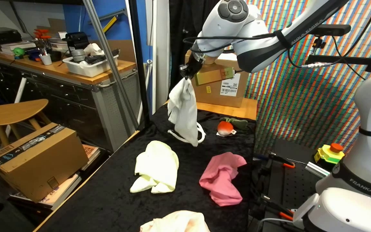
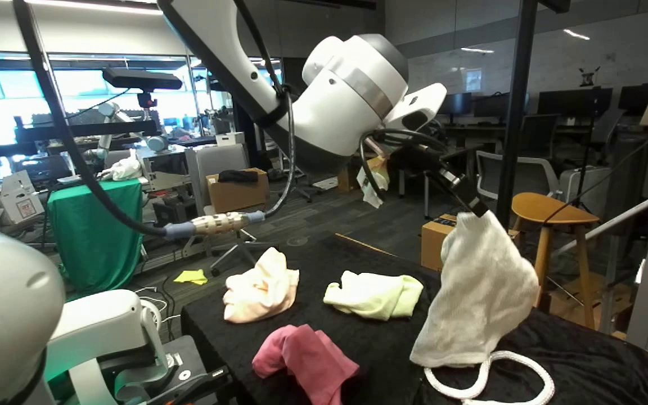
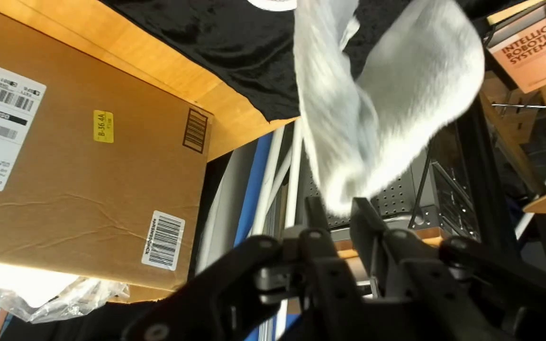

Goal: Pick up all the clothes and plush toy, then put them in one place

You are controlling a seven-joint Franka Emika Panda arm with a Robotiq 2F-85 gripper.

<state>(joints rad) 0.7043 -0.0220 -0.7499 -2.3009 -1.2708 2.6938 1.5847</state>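
Peach cloth (image 1: pixel 177 223), one: crumpled on the black cover (image 1: pixel 101 199) of the table, cut off by the lower edge in an exterior view. Pink cloth (image 1: pixel 222 180), one: bunched and folded over itself, lying on the same cover, apart from the peach piece. Yellow cloth (image 1: pixel 158 167), one: pale, loosely folded, bare cover between it and the pink. All three shown in both exterior views.

White cloth (image 2: pixel 476 292), one: raised, hanging below the gripper (image 2: pixel 478 207). White cord (image 2: pixel 507 355) looping out at its lower edge; cord meets cover. Gripper, black: opening, letting go of the white cloth, whose top end is at the parted fingertips. Same cloth partly blurred in the wrist view.

Plush toy (image 1: pixel 225 128), one: red and green, with a white tag, resting on the cover near its far edge, to the right of the white cloth in an exterior view. Cardboard box (image 1: pixel 216 98), large, labelled: standing on bare wood (image 1: pixel 249 108) just beyond the cover. Workbench (image 1: pixel 56 68), wood-topped, in the background, bearing a white bin (image 1: pixel 90 70) filled with assorted items.
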